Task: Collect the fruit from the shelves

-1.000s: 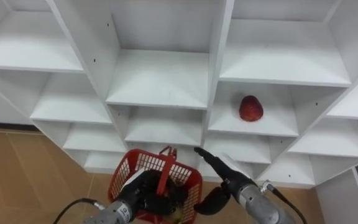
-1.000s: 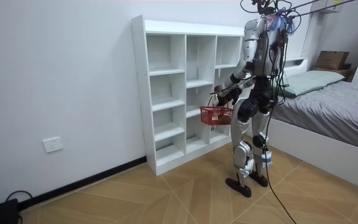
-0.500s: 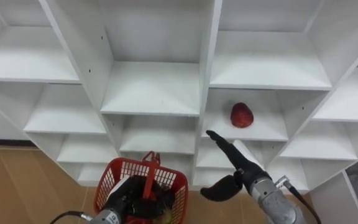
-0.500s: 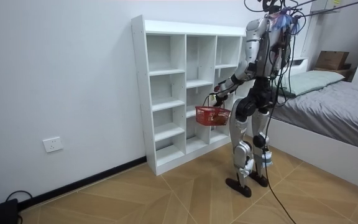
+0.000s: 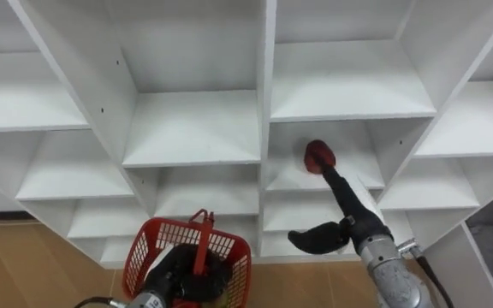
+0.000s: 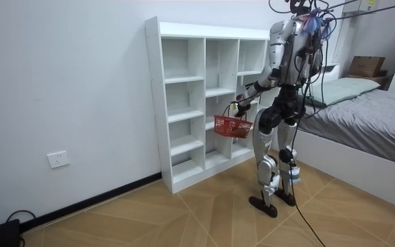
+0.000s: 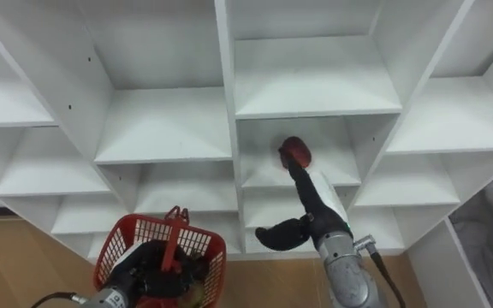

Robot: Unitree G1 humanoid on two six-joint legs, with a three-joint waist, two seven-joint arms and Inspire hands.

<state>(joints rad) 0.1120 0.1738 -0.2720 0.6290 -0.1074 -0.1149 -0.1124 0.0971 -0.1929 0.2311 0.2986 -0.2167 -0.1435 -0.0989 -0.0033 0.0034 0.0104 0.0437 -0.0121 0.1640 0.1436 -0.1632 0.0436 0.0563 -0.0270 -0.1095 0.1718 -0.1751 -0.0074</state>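
A red fruit [image 5: 319, 156] lies in a middle compartment of the white closet [image 5: 195, 128], just right of its centre upright. My right hand [image 5: 347, 204] reaches into that compartment with straight fingers, open, and its fingertips are at the fruit's front; the thumb sticks out to the left. Low on the left, my left hand [image 5: 182, 275] is shut on the handle of a red mesh basket [image 5: 157, 244] and hides most of its inside. In the room view I stand facing the closet [image 6: 184, 103], with the basket [image 6: 232, 125] held out at hip height.
The other compartments I see are bare white shelves, split by uprights [image 5: 266, 94]. Wooden floor [image 5: 7, 265] lies below. In the room view a bed [image 6: 369, 110] stands close behind me on the room view's right, and a wall socket [image 6: 57, 159] is further left.
My right hand has stretched forward and up from beside the basket into the compartment, until its fingertips reach the fruit. The basket has moved closer to the closet, and the eye view has shifted.
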